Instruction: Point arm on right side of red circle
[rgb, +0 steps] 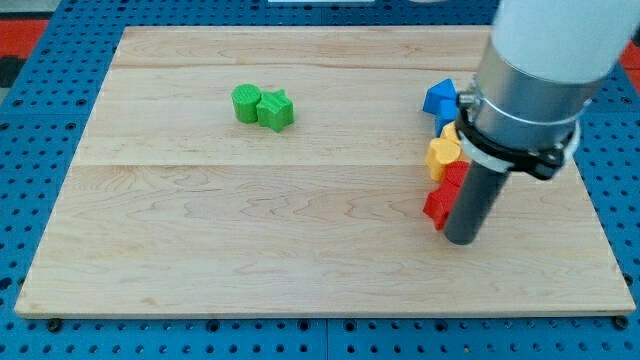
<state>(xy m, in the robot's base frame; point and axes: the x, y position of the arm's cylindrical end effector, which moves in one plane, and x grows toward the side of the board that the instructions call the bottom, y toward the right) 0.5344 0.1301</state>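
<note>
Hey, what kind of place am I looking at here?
Probably a robotics lab bench: a wooden board sits on a blue pegboard, with small coloured blocks such as the green star, and my tip by a red block.

On the surface (300, 230), we find two blocks touching each other toward the view's upper left: a cylinder (245, 102) and, on its right, a star (277, 110). Well apart, at the view's right, a column of blocks (441, 150) runs top to bottom. Our tip (462, 240) touches the lowest block's (437, 207) right side.
</note>
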